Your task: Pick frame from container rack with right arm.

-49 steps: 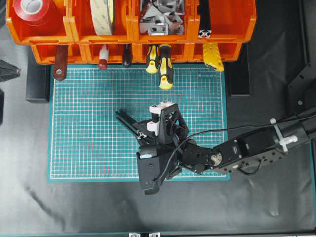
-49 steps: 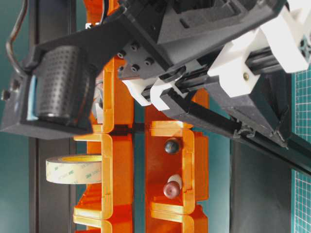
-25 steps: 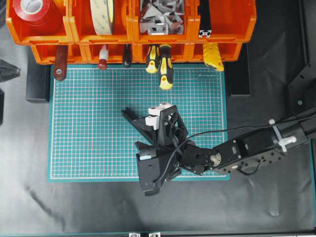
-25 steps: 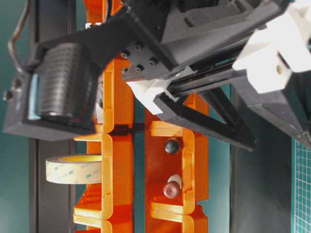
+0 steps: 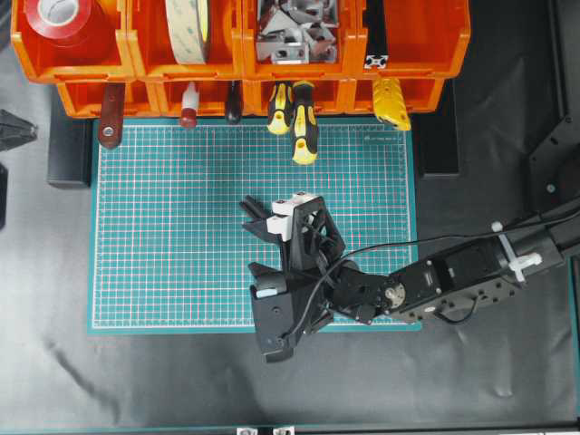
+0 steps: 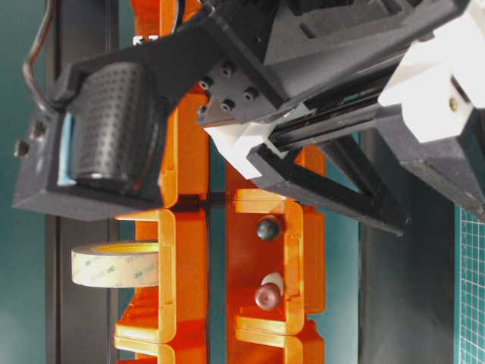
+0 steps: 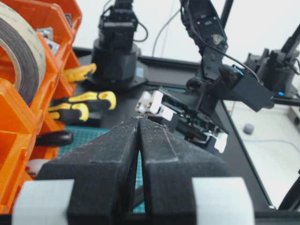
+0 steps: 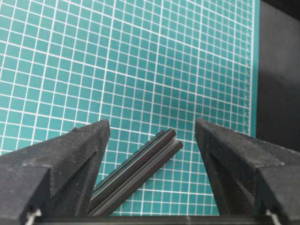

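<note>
Black tabletop [image 5: 471,381] is carrying a green gridded cutting mat [image 5: 172,227], and the orange container rack [image 5: 417,45] is sitting along the far edge, wider than the mat, two tiers of bins. Upper bins are holding a red tape roll [image 5: 56,18], a cream tape roll [image 5: 188,27], grey metal brackets [image 5: 294,36], and one more black slotted bar [image 5: 376,41] showing its square end at the bin front. Lower tier is showing tool handles sticking out over the mat edge, among them yellow-and-black screwdrivers [image 5: 304,122]. Right arm [image 5: 453,276] is reaching in from the right side across the mat's near right corner, wrist twisted, boxy black module with a blue mark hanging off it. Right gripper [image 8: 152,140] is standing wide open over the mat, holding nothing; in the right wrist view both black fingers [image 8: 70,154] are spread well apart with clear gaps either side of the frame. Frame [image 8: 136,166] is lying flat on the mat between those fingers, running diagonally, free of both pads, one end pointing up and to the right in that view. From overhead the frame is mostly hidden under the gripper; cannot tell its full extent there. Left gripper [image 7: 139,124] is sitting off the mat's left side, fingers pressed together tip to tip, nothing between them, pointing toward the right arm.
</note>
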{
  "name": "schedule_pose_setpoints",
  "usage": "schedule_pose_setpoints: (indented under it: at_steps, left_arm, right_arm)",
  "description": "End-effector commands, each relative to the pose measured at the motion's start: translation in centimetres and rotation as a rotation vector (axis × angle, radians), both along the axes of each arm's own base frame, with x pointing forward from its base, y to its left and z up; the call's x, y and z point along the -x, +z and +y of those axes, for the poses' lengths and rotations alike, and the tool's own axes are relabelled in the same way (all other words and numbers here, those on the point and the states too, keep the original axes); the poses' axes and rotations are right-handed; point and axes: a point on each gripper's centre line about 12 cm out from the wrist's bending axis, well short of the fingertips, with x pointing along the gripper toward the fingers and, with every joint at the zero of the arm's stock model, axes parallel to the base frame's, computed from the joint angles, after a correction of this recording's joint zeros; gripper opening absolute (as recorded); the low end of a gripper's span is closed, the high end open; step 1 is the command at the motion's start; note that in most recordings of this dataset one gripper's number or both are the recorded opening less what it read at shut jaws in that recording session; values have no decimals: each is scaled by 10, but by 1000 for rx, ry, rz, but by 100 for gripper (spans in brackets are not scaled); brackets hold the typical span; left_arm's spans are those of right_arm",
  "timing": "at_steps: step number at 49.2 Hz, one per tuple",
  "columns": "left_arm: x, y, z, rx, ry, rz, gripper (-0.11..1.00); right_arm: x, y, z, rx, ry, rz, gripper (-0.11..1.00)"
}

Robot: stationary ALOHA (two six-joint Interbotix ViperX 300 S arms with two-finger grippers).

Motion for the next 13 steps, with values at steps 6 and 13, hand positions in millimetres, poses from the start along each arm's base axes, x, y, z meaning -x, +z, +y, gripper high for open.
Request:
schedule_pose_setpoints:
  at_steps: [6,13]
  left_arm:
    - [-3,5,0,0,0,-6,0]
    - [-2,5,0,2,0,-9,0]
  right_arm:
    - [1,10,2,-8,-7,-23,72]
    - [11,8,-4,-49,-108,-17,71]
